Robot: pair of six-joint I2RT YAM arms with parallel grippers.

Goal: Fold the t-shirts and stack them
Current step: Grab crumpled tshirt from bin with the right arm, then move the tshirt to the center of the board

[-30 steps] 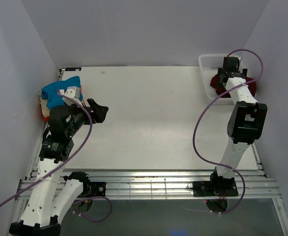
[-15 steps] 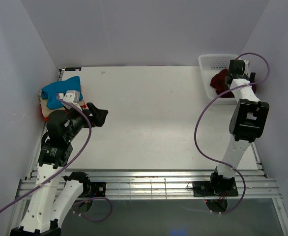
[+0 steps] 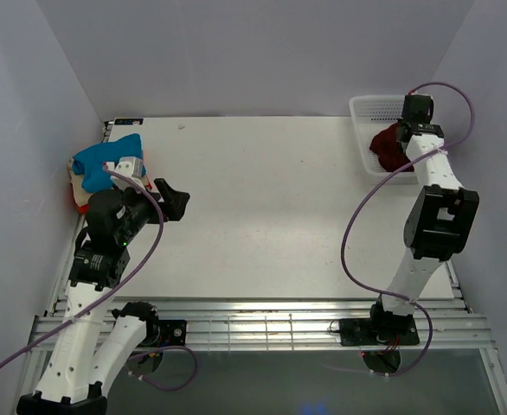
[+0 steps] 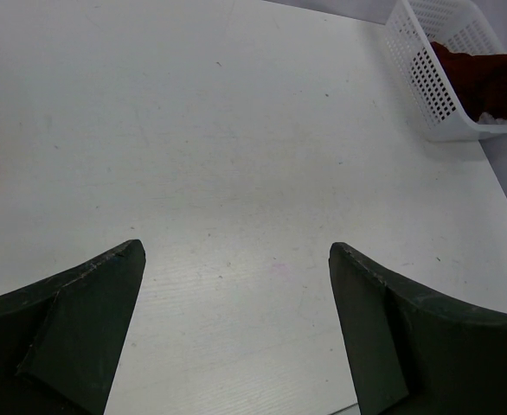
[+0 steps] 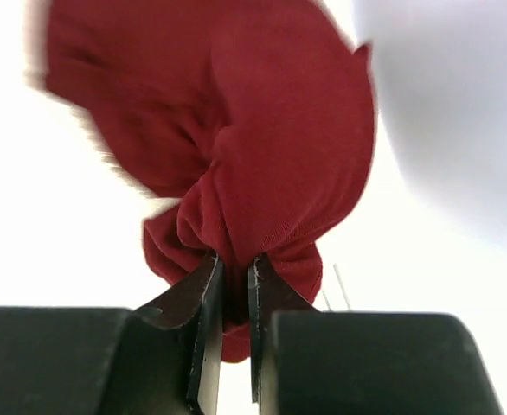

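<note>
White table [image 3: 262, 199], far right corner: the maroon t-shirt [image 5: 262, 156] is bunched at the basket [image 3: 368, 108], with the right hand [image 5: 229, 281] clenched on a fold of it. Lift straight up until the cloth clears the rim, then carry it to the table's centre. The left hand [image 4: 234, 251] hangs released near the folded blue t-shirt [image 3: 105, 158].

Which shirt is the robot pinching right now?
The dark maroon t-shirt, bunched in the right gripper at the white basket. The blue t-shirt lies untouched across the table, near the open left gripper.
</note>
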